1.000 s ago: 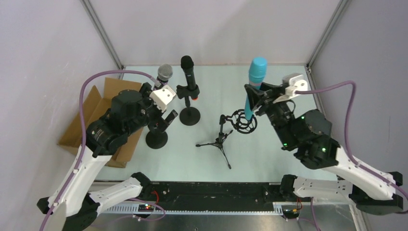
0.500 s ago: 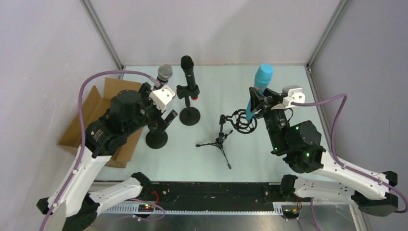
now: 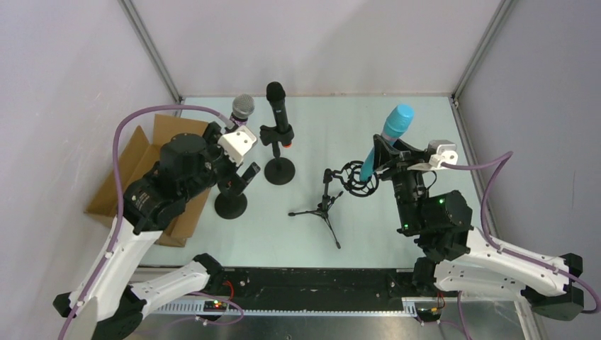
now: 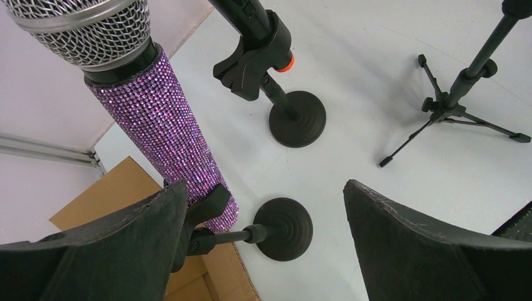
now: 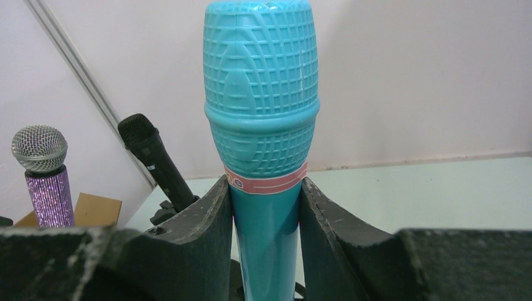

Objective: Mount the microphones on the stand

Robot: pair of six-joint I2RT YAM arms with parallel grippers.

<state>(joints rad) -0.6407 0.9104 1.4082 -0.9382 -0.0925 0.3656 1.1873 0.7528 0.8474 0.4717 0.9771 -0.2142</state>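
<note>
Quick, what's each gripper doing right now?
Left gripper: open, holding nothing.
Right gripper: closed on the light blue microphone.

Open brown cardboard box [image 3: 145, 152] at left edge of pale table [image 3: 326, 120] — white walls [image 3: 319, 42] behind

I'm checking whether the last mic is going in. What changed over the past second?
The right gripper, shut on the blue microphone, swung the mic's head rightward and nearer, tilting it more. Its lower end stayed at the tripod's ring mount. The left gripper stayed open beside the purple microphone. The black microphone stayed clipped.
</note>
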